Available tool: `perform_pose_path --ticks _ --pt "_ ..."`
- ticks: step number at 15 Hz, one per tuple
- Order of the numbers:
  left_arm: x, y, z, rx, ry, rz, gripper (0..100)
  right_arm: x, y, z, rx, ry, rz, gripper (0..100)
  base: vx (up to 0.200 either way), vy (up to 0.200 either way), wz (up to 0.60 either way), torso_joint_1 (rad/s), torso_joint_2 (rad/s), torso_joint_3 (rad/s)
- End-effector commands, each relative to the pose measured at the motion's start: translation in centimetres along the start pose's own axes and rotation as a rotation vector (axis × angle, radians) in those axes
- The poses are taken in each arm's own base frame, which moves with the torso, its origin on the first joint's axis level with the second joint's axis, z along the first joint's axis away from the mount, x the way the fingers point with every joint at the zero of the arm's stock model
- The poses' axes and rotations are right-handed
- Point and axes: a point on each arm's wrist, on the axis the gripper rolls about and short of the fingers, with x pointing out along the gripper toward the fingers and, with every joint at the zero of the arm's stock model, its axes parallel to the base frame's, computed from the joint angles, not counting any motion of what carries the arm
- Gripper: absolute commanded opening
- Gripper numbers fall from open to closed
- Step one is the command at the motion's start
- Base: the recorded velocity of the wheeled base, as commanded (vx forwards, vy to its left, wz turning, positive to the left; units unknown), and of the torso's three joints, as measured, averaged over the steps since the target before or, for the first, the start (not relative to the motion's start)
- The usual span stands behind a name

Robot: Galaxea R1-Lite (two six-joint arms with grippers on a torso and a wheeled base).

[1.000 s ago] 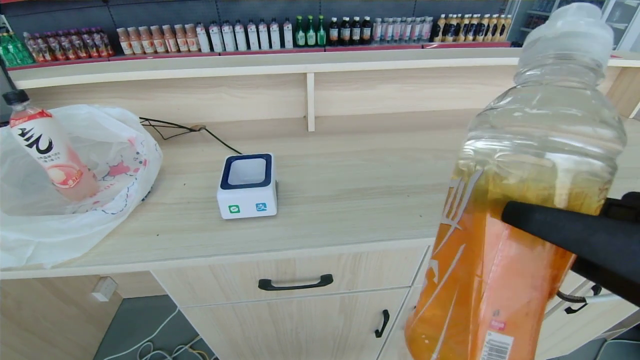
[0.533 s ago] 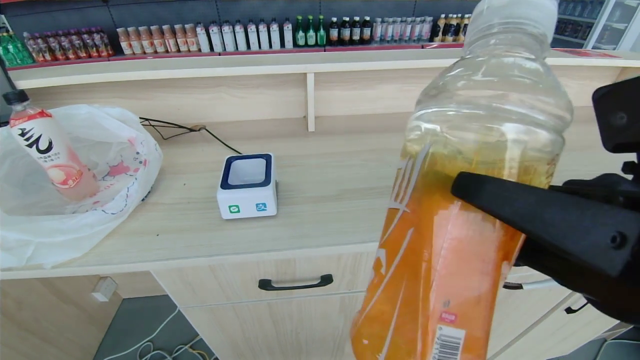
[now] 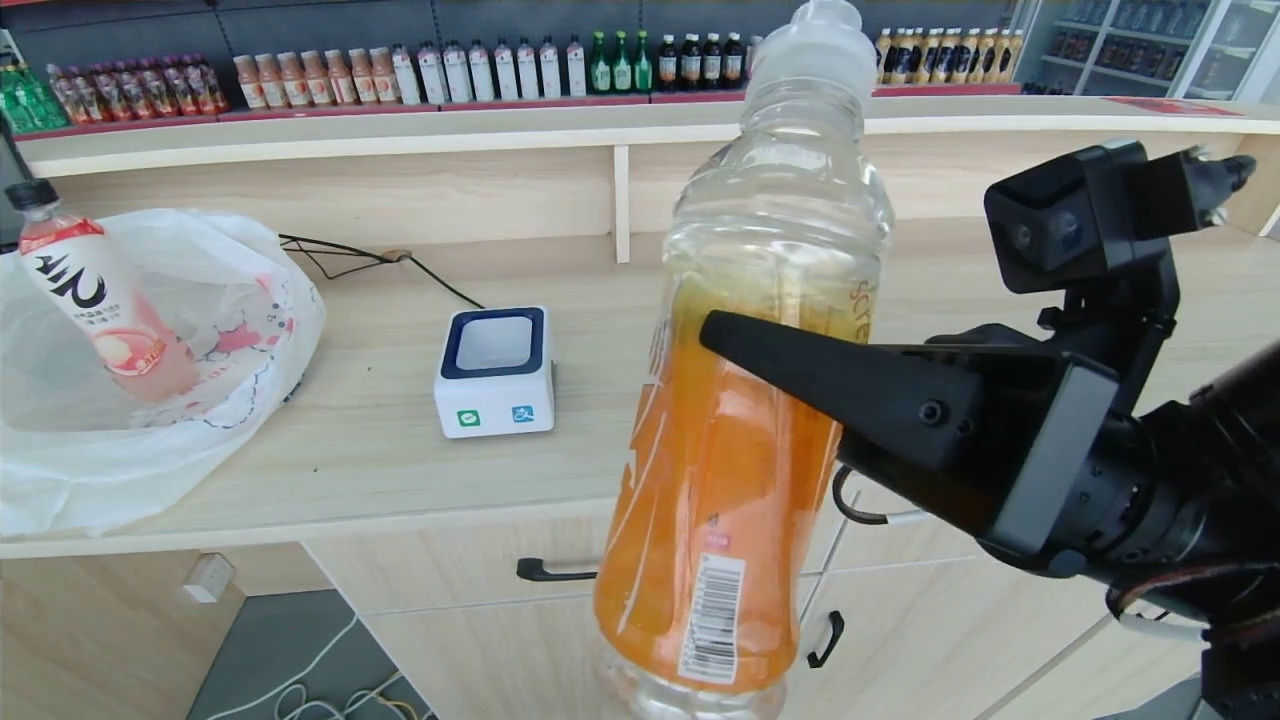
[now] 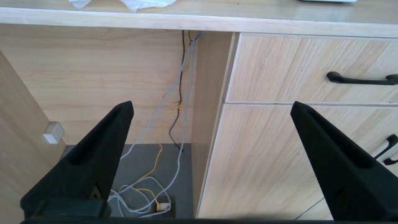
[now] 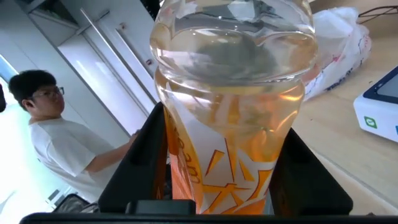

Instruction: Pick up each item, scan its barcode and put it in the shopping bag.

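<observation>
The orange drink bottle [image 3: 740,420] hangs upright in the air, right of the scanner [image 3: 495,370] and nearer the robot than it, pinched about mid-body by the right end effector [image 3: 760,350], one finger across the label's front and the other behind it. Its barcode [image 3: 712,620] sits low on the label and faces the robot, while the scanner's window looks upward, so the step in hand appears to be the scan. To do it well, the bottle likely needs carrying over the scanner and tipping or rolling until that low strip of label faces down at the window, held level and steady, with the fingers kept off the code. The liquid will probably slosh, so a slow turn seems wise. The left end effector [image 4: 211,109] is spread wide with nothing between its fingers, held low before the cabinet front, left of the scanner. Further left of the scanner lies the shopping bag [image 3: 230,330], a pink bottle [image 3: 100,300] already leaning inside it. All stands on a pale wooden bench [image 3: 380,450]. A black cable [image 3: 400,262] runs from behind the scanner, drawers sit beneath, and a shelf of drinks [image 3: 500,70] lines the wall beyond it.
</observation>
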Motion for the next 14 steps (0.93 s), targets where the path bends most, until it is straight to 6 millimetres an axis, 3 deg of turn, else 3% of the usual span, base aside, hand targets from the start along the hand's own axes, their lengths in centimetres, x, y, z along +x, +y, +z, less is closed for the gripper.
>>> perform_pose_path --ticks 1,14 --pt "0.0 0.0 0.0 -0.002 0.0 0.0 100 0.69 -0.88 -0.39 0.008 0.009 -0.008 0 0.0 0.0 0.0 0.0 0.0 0.0" --pt "0.0 0.0 0.0 0.0 0.0 0.0 100 1.18 -0.83 0.09 -0.007 0.001 0.012 0 0.0 0.0 0.0 0.0 0.0 0.0"
